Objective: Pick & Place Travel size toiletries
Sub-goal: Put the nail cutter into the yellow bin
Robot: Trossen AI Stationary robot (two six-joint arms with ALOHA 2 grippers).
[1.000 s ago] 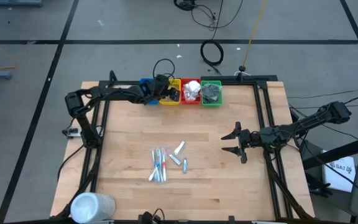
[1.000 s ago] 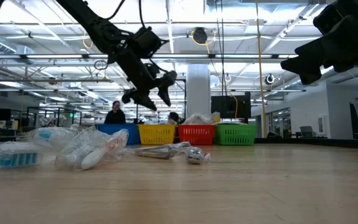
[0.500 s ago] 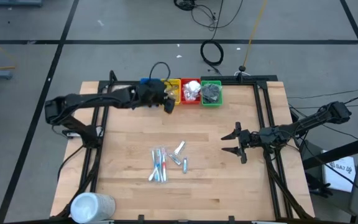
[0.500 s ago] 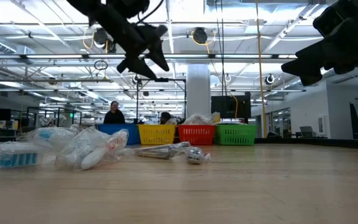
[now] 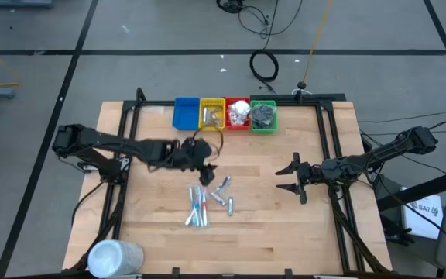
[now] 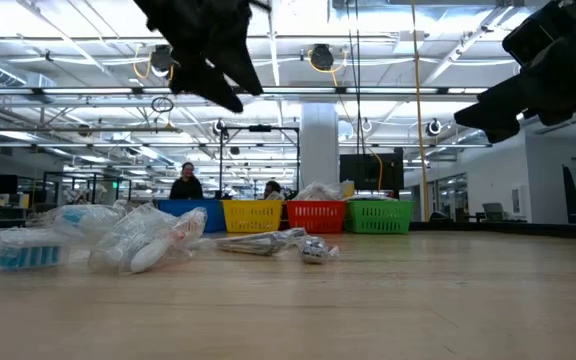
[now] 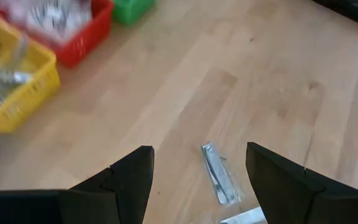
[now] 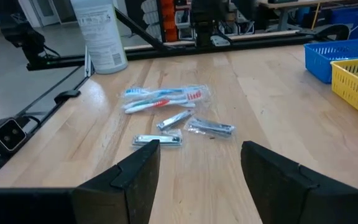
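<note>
The toiletries lie loose on the wood near the table's middle: clear-wrapped blue and red toothbrushes point(image 5: 198, 204) point(image 8: 163, 96) and short silver pieces point(image 5: 224, 194) point(image 8: 211, 128). More fill the yellow bin point(image 5: 211, 114), red bin point(image 5: 238, 113) and green bin point(image 5: 262, 116). My left gripper point(image 5: 206, 164) point(image 7: 197, 180) hovers open well above the far end of the pile, with one silver wrapped piece point(image 7: 219, 180) showing between its fingers, untouched. My right gripper point(image 5: 279, 179) point(image 8: 197, 180) waits open to the right of the pile, pointing at it.
Four bins stand in a row at the far edge; the blue bin point(image 5: 186, 112) is the leftmost. A large white cylinder point(image 5: 114, 256) lies at the near left corner. Bare wood lies between the pile and the bins, and around my right gripper. People show in the room behind.
My left gripper has left the yellow bin at the far edge. It has swung toward the near edge and now hangs over the far end of the loose pile. The toiletries on the table have stayed put.
</note>
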